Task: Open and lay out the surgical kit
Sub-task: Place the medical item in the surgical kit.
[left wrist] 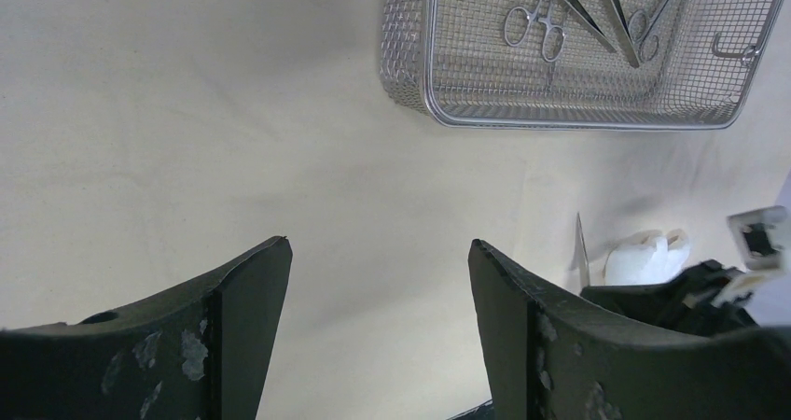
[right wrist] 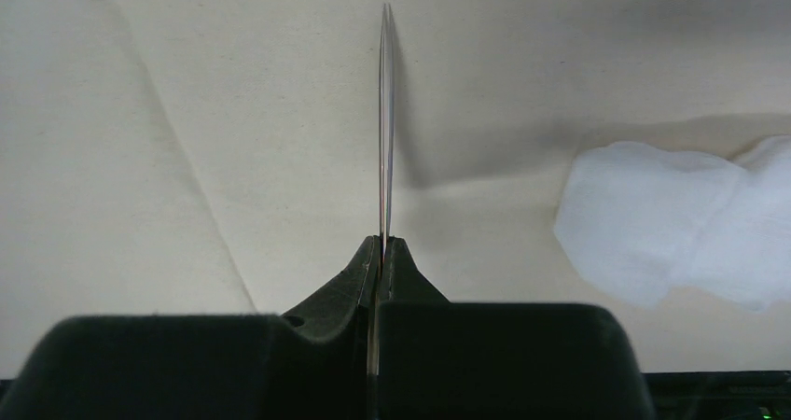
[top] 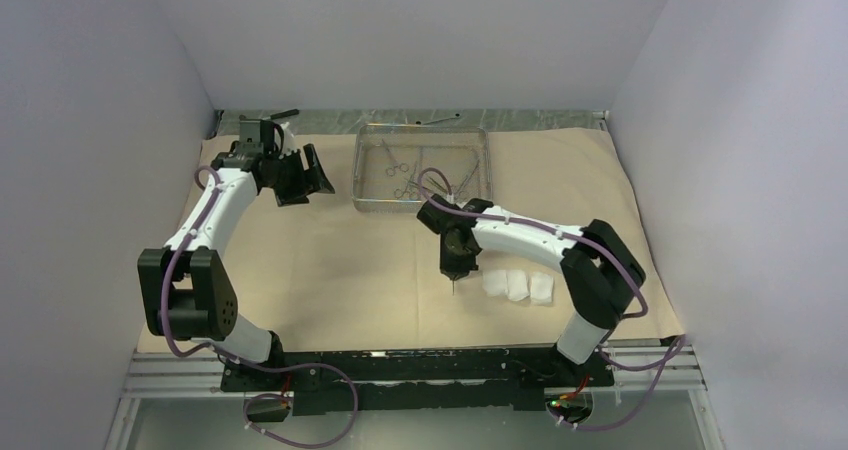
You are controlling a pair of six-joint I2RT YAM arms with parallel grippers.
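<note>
Right jaws pinched shut on the tweezers (right wrist: 385, 112), tip down over the wrap (top: 330, 260) just left of the gauze (top: 517, 286); left jaws wide and empty near the tray (left wrist: 522, 112). I'd lower gently and lay them flat beside the pads.

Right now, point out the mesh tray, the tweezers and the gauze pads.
mesh tray (left wrist: 578, 112): left wrist view, near wall.
tweezers (right wrist: 383, 121): right wrist view, mid shaft.
gauze pads (top: 517, 286): top view, middle pad.

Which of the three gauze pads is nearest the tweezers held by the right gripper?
The pad at the left end of the row, next to the tip of the tweezers; the middle pad and the right-end pad lie farther off.
</note>
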